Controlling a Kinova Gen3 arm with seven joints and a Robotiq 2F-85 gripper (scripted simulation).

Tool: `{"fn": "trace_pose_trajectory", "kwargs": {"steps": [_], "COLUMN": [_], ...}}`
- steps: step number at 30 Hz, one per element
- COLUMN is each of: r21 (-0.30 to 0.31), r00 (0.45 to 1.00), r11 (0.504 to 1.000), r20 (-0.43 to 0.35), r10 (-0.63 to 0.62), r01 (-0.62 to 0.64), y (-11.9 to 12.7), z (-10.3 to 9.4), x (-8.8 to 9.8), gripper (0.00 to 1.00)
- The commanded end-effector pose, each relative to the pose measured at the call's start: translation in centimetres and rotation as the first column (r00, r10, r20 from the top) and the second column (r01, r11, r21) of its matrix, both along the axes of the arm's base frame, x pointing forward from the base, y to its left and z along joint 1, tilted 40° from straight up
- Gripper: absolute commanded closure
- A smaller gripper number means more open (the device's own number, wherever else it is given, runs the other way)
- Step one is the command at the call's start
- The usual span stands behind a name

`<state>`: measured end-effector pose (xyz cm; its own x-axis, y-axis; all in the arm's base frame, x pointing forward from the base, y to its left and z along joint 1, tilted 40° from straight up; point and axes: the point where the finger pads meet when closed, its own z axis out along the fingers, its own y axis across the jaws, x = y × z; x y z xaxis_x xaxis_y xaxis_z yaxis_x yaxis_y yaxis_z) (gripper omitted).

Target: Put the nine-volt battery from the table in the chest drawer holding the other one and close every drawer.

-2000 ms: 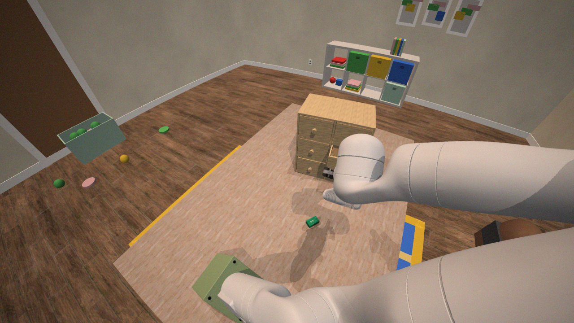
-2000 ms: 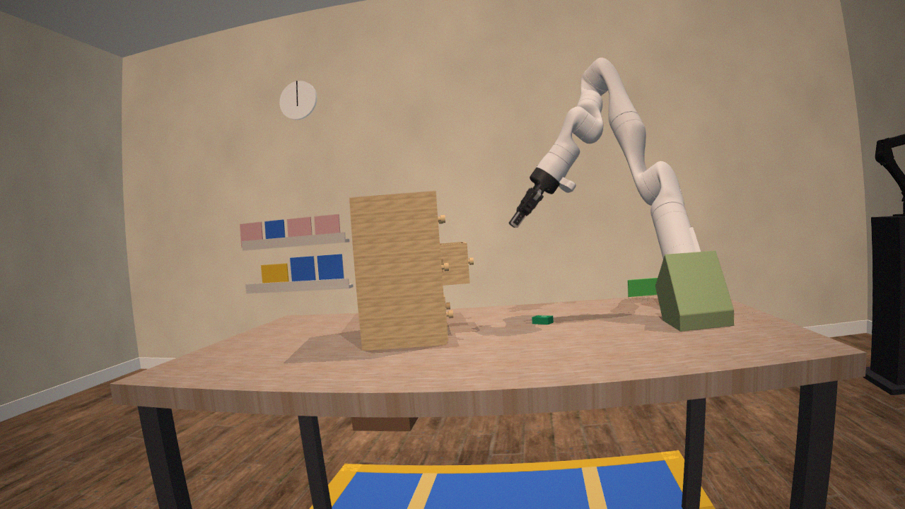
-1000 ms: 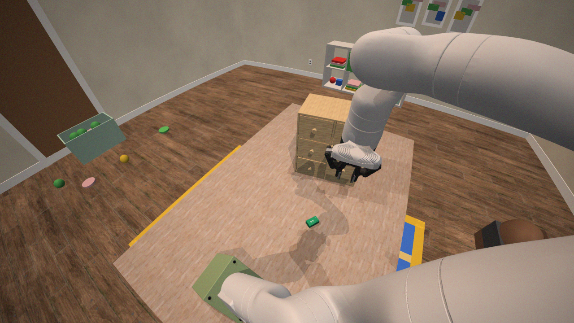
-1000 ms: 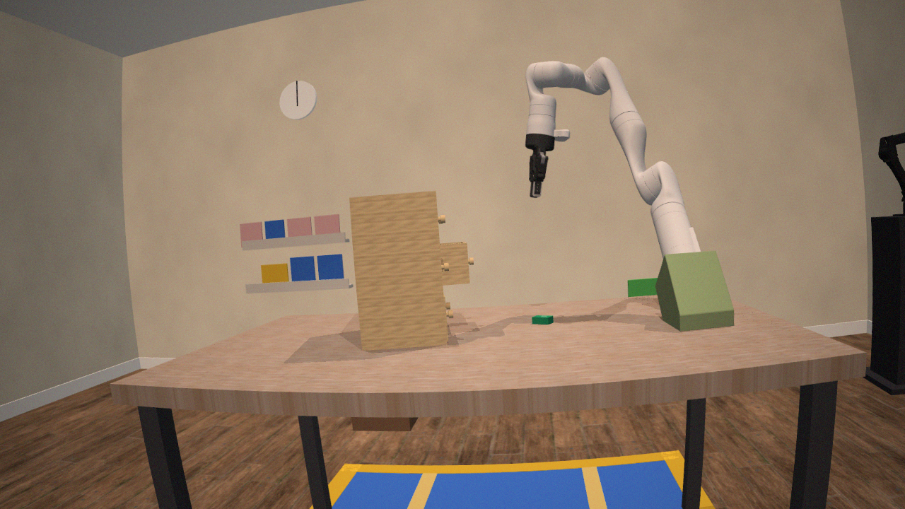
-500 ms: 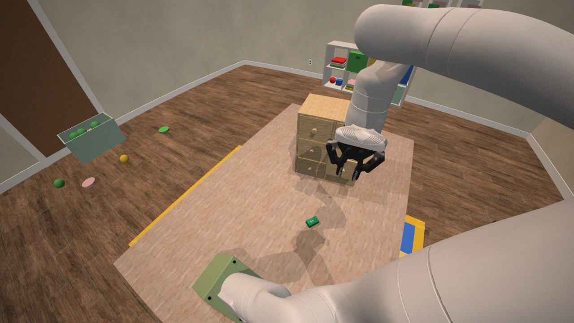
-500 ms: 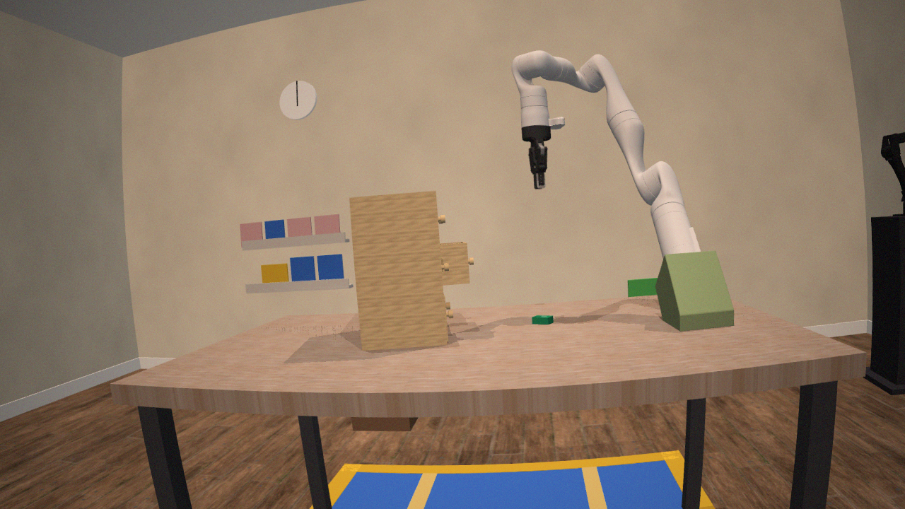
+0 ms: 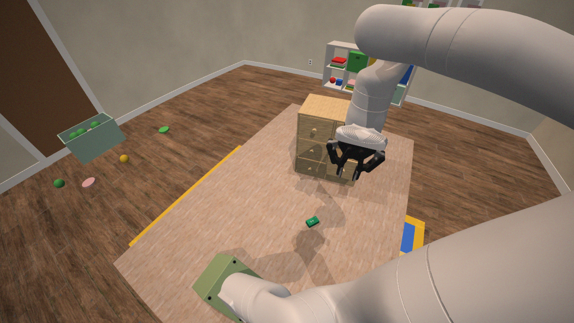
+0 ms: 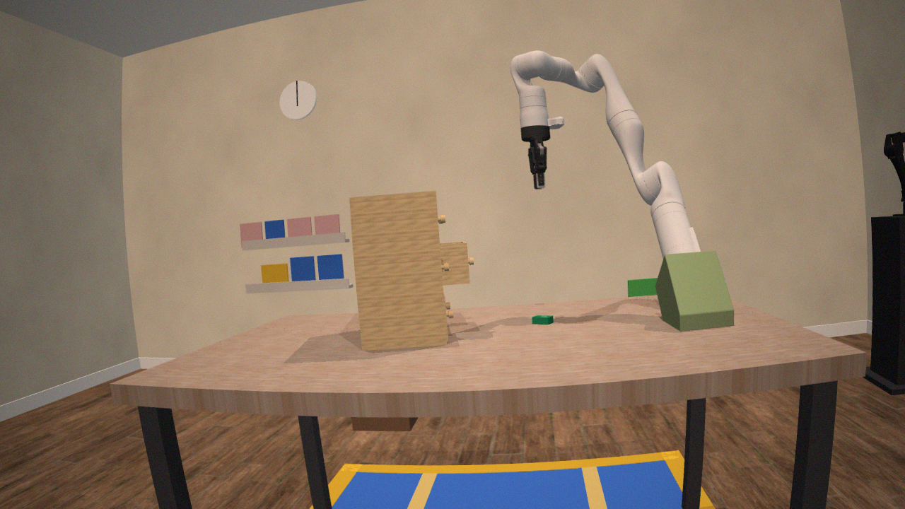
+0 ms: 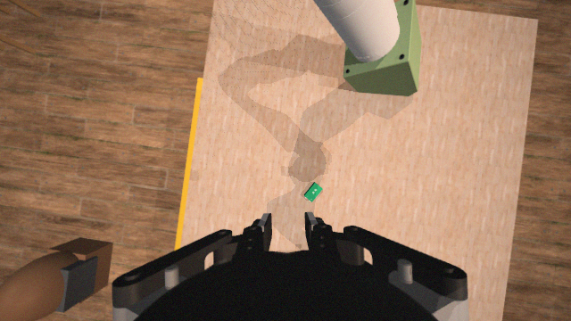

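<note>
One middle drawer [image 8: 455, 263] stands partly out of the chest [image 7: 325, 105] [image 8: 399, 272], which is upright toward the end of the bench [image 7: 224, 200] [image 8: 481, 367] [image 9: 401, 147] farthest from the arm's green base [image 7: 216, 272] [image 8: 696, 290] [image 9: 384, 80]. In the exterior view that is toward the bench's left edge, with the base near the right edge. The other drawers that show look pushed in; whether the open one holds the like battery cannot be told, as its inside is hidden. The loose battery [image 7: 312, 221] [image 8: 542, 319] [image 9: 313, 192], a small green block, lies flat on the bench between the chest and the base, well in from the long edges. The fingers [image 7: 348, 175] [image 8: 539, 183] are parted by a modest gap with nothing between them, pointing down high above the bench, on the chest's knob side. So a drawer is open, which seems the first part of the job, while picking, placing and closing are left. The next move probably calls for a look into that drawer or a descent to the battery, with the fingers spread wider and turned to its slanted sides. Knocking the open drawer could make it droop or shift the chest.

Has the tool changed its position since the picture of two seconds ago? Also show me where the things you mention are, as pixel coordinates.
Yes. In the exterior view, the tool [image 7: 347, 176] [image 8: 539, 187] [image 9: 288, 223] is now higher above the table [image 7: 241, 208] [image 8: 481, 373] [image 9: 424, 178] and points straight down.
</note>
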<state>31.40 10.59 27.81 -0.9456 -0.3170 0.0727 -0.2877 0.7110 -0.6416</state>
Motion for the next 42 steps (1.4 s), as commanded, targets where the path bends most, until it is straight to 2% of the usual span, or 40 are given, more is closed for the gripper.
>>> {"fn": "trace_pose_trajectory", "kwargs": {"steps": [1, 11, 12, 33, 42], "r21": [-0.003, -0.003, -0.003, -0.003, -0.003], "r00": [1.000, 1.000, 1.000, 1.000, 1.000], "r11": [1.000, 1.000, 1.000, 1.000, 1.000], "r20": [-0.012, -0.012, -0.012, -0.012, -0.012], "r10": [0.003, 0.003, 0.003, 0.003, 0.002], "r01": [-0.003, -0.003, -0.003, -0.003, -0.002], "y": [0.0, 0.0, 0.0, 0.0, 1.5], "z": [0.1, 0.1, 0.1, 0.1, 1.9], "x": [-0.1, -0.1, -0.1, -0.1, -0.5], "gripper": [0.67, 0.67, 0.00, 0.00, 0.00]}}
